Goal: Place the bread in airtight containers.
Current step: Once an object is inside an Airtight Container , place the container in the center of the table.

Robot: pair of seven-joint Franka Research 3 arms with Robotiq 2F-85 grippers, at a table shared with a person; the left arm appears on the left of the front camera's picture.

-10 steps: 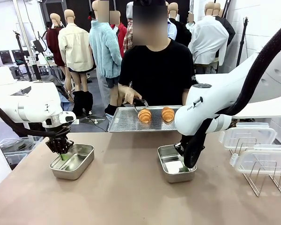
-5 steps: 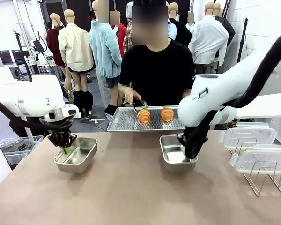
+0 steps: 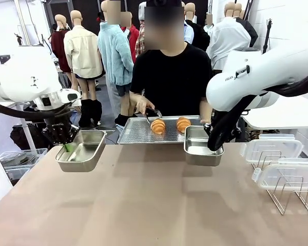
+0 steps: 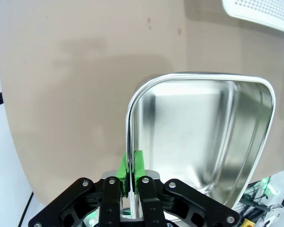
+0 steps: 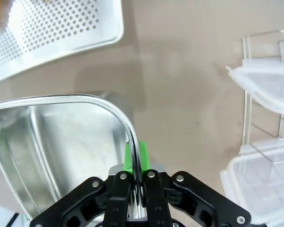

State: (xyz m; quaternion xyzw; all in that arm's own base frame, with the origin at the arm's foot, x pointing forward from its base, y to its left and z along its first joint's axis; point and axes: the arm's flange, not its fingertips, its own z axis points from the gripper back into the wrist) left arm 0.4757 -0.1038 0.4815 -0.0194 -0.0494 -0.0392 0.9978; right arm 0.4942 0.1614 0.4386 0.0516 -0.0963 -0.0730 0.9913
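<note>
Two croissants [image 3: 158,126] [image 3: 184,124] lie on the perforated tray [image 3: 136,132] that the person holds at the far edge. My left gripper [image 3: 66,146] is shut on the rim of one steel container [image 3: 82,151], held above the table at the left. The left wrist view shows that empty container [image 4: 203,142] with the green pads [image 4: 138,163] pinching its wall. My right gripper [image 3: 213,146] is shut on the rim of the other container [image 3: 201,146], held up next to the tray. That container [image 5: 61,146] is empty in the right wrist view, pads [image 5: 143,151] clamped on its edge.
Clear snap lids [image 3: 273,148] sit on a wire rack [image 3: 292,197] at the right. The person's hand holds tongs [image 3: 153,113] over the tray. The tray corner [image 5: 85,28] lies beyond my right container; lids [image 5: 270,80] are to its right.
Both arms have lifted their containers off the table and carried them toward the far edge, the right one now beside the tray. The grips are unchanged.
</note>
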